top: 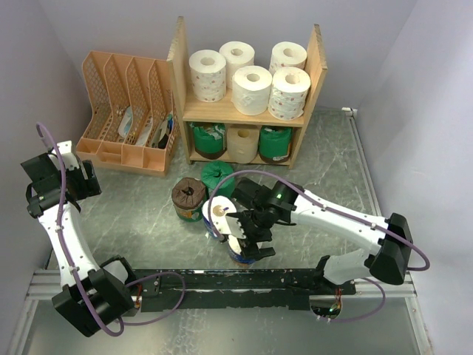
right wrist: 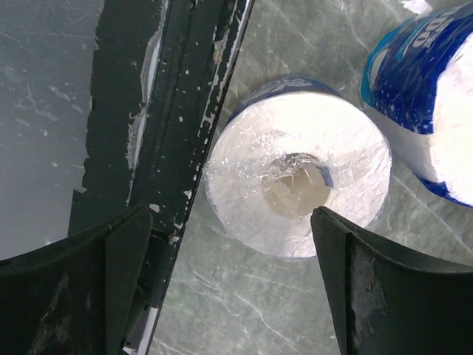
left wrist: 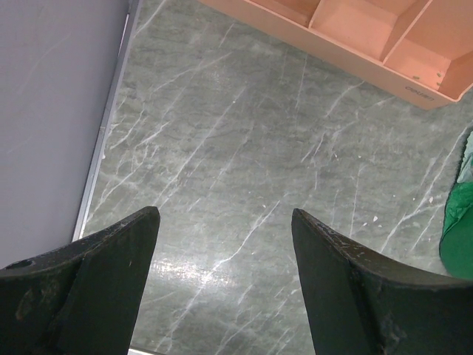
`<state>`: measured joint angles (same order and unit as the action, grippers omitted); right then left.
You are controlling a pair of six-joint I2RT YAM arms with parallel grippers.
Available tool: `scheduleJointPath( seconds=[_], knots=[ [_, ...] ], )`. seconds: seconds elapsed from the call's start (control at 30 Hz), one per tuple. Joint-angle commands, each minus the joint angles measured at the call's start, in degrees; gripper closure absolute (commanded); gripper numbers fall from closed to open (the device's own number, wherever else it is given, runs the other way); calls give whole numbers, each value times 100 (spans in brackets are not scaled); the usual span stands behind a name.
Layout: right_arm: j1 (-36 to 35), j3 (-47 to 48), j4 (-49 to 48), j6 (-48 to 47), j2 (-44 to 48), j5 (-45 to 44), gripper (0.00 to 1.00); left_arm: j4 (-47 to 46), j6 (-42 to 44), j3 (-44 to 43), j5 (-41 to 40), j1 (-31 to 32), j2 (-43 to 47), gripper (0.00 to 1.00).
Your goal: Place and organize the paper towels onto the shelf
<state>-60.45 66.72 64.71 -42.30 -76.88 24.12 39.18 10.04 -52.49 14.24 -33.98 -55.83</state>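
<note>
"Both jaws of the right gripper (right wrist: 229, 222): state?"

"Spread wide, one on either side of an upright blue-wrapped roll (right wrist: 251, 148), and neither touches it. Nothing is grasped."

"Surroundings?"

"That roll stands on the table (top: 332, 163), just beside the black base rail (right wrist: 177, 111). A second blue-wrapped roll (right wrist: 421, 96) stands close on its other side. A brown roll (top: 188, 198) and a green roll (top: 217, 176) stand nearer the shelf (top: 319, 66). The left gripper (left wrist: 223, 214) hangs released over the table, near the peach file organizer (top: 126, 155)."

"Shelf status?"

"Upper tier: five white rolls. Lower tier: three rolls, two of them green. Four rolls are not yet shelved."

"Hazards?"

"Probably three. The rail-side finger may strike the rail on descent. The slick wrap may let the roll slip if the jaws close high or off-centre. The neighbouring roll may be knocked over on lift-off, since clearance looks small."
</note>
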Motion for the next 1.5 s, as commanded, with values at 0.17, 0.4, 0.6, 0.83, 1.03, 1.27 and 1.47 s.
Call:
scheduleJointPath(
  seconds=[0.17,0.4,0.6,0.83,1.03,1.27,1.47],
  knots=[
    [-24,-237,-383,-22,-145,-218,9,-86,-38,19,-49,-75,3,16],
    [-93,-205,-425,44,-278,-136,12,-86,-29,19,-43,-74,2,16],
    [-178,-378,-460,85,-380,-127,18,-87,-29,19,-40,-74,0,16],
    [-256,-412,-547,202,-396,-178,32,-81,-29,19,-20,-74,-16,16],
    [-288,-369,-543,232,-426,-232,43,-76,-20,19,-9,-78,-16,16],
    [-328,-442,-589,270,-471,-255,49,-77,-11,19,8,-76,1,16],
    [-389,-600,-760,357,-493,-373,49,-78,-11,15,25,-76,-14,16]
  ],
)
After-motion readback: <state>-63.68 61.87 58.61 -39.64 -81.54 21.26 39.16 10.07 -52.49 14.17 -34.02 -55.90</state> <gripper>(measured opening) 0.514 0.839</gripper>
